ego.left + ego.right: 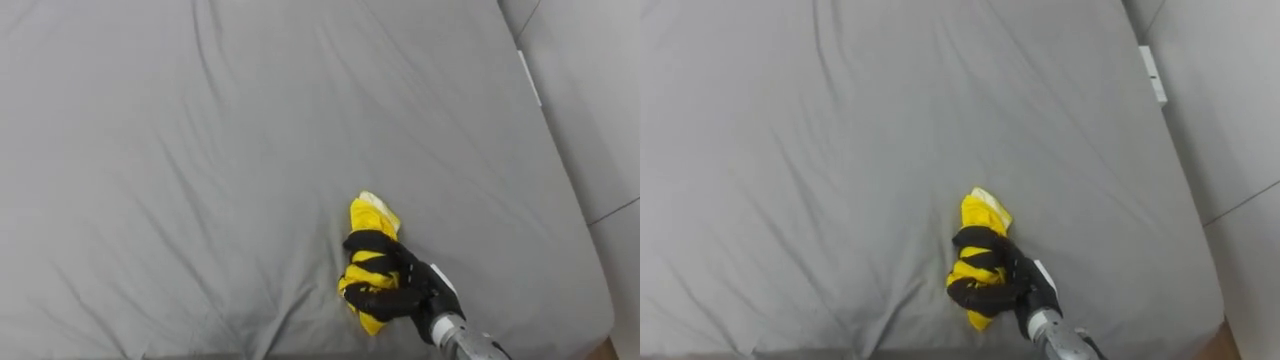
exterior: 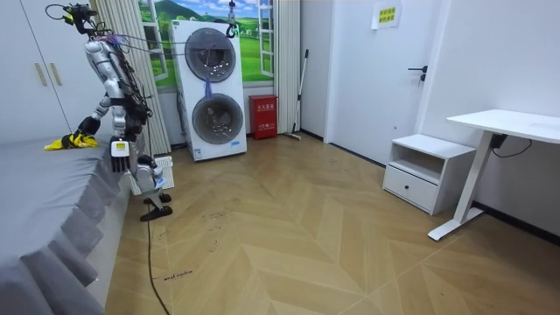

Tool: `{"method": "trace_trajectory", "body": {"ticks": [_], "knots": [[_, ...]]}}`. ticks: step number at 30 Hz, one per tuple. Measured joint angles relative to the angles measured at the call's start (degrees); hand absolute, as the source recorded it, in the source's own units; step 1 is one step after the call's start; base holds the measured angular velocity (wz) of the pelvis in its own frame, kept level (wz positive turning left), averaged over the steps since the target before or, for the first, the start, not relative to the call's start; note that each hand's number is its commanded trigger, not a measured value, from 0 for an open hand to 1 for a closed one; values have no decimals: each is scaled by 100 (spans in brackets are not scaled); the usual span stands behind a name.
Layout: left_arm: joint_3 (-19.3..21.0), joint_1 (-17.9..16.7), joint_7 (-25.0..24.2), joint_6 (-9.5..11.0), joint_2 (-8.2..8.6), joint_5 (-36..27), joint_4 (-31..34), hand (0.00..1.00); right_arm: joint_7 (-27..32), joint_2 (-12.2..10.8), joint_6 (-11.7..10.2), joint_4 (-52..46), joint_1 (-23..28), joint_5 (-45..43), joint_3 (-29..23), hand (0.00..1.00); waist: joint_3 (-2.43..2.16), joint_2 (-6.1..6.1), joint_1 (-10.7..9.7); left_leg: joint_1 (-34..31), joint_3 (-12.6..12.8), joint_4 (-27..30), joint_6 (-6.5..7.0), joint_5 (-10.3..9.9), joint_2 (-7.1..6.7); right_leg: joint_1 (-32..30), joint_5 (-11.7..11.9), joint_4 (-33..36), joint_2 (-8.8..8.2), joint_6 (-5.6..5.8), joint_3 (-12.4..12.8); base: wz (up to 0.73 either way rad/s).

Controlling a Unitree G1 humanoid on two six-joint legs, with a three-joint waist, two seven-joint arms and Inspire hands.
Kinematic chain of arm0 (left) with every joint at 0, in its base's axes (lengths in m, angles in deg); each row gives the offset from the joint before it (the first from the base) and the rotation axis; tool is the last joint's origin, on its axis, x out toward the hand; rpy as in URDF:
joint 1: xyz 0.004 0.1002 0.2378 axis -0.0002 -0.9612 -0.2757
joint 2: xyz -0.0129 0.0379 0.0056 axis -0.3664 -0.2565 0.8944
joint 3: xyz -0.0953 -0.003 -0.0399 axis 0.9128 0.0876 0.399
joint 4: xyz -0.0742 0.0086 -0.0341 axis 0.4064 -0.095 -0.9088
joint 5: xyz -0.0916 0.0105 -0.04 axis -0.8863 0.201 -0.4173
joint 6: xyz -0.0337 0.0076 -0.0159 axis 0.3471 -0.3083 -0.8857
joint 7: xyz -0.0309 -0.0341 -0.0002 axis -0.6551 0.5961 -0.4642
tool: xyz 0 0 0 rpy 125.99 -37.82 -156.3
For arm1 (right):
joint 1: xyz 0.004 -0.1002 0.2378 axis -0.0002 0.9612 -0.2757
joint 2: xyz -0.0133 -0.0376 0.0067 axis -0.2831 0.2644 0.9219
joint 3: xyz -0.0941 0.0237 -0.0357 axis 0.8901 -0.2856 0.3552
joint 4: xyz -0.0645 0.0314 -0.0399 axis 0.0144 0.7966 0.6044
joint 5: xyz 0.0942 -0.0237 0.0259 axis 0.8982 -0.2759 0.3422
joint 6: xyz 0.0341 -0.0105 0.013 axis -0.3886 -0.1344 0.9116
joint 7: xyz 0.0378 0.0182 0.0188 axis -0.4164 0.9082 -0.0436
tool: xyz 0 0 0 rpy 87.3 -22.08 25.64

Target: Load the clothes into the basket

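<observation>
A crumpled yellow garment lies on the grey bed near its front edge, right of the middle. My right hand comes in from the lower right and is shut on the garment, with dark fingers wrapped round its lower part. In the room view I stand at the bedside and lean over it, with the right hand reaching out to the yellow garment. My left hand hangs at my side. A white slotted basket stands on the floor by my legs.
The sheet is wrinkled around the garment. The bed's right edge borders a pale surface. In the room view a stacked washer and dryer, a red box, a white nightstand and a desk stand around the wood floor.
</observation>
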Motion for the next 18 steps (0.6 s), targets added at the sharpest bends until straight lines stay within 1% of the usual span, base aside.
{"method": "trace_trajectory", "body": {"ticks": [3,4,5,6,8,10,12,13,15,16,17,18], "knots": [[-9,12,2,-51,-1,-145,0,0,25,4,-37,113,-35,10,-1,0,-3,6,-16,-26,-10,-17,2,2,-1,-26,0,5,0,-1,-28,5],[-12,13,5,-51,-1,-145,0,0,37,2,-92,258,-61,10,-6,53,-2,8,-35,-30,-10,-38,6,4,-1,-24,0,-2,-1,0,-46,4],[-17,13,8,-51,-1,-158,0,0,84,3,-133,377,-133,12,-13,84,-1,9,-42,-37,-16,-69,22,16,-4,-25,0,-8,-2,-1,-54,5],[-18,12,8,-51,-1,-177,-1,0,109,3,-145,433,-144,16,-21,100,-2,9,-48,-46,-22,-69,22,16,-5,-19,0,-11,-3,0,-61,6],[-15,12,13,-51,-1,-179,-3,0,168,12,-199,670,-221,95,-92,100,-4,16,-80,-63,-84,-60,24,17,-16,30,1,-71,-6,0,-139,16],[-13,9,57,-56,1,-180,-9,0,217,7,-192,867,-339,208,-285,100,-3,19,-120,-67,-120,-59,31,23,-23,57,1,-100,-11,1,-185,16],[-11,6,96,-59,5,-175,-8,0,277,8,-183,1116,-478,237,-438,100,3,33,-123,-79,-139,-60,34,25,-33,58,0,-102,-17,3,-212,8],[-13,11,97,-59,4,-178,-8,0,299,16,-183,1252,-585,239,-531,100,14,52,-128,-99,-151,-58,38,28,-38,47,-2,-104,-21,6,-221,6],[-18,11,96,-67,5,-180,-12,0,329,35,-187,1414,-700,259,-565,100,20,87,-137,-125,-158,-56,44,31,-47,27,-6,-105,-27,12,-225,5],[-18,12,96,-80,4,-179,-9,0,357,66,-174,1433,-747,312,-586,100,9,107,-137,-139,-164,-59,45,32,-55,9,-11,-100,-30,21,-223,4],[-14,20,96,-82,2,-155,-9,0,369,116,-117,1422,-765,348,-634,100,-2,126,-134,-167,-164,-61,49,34,-61,-30,-13,-95,-36,25,-223,3],[-13,25,96,-83,1,-129,-9,0,371,151,-95,1424,-787,352,-640,100,0,136,-131,-174,-164,-61,52,36,-62,-47,-13,-95,-38,25,-223,0]]}}
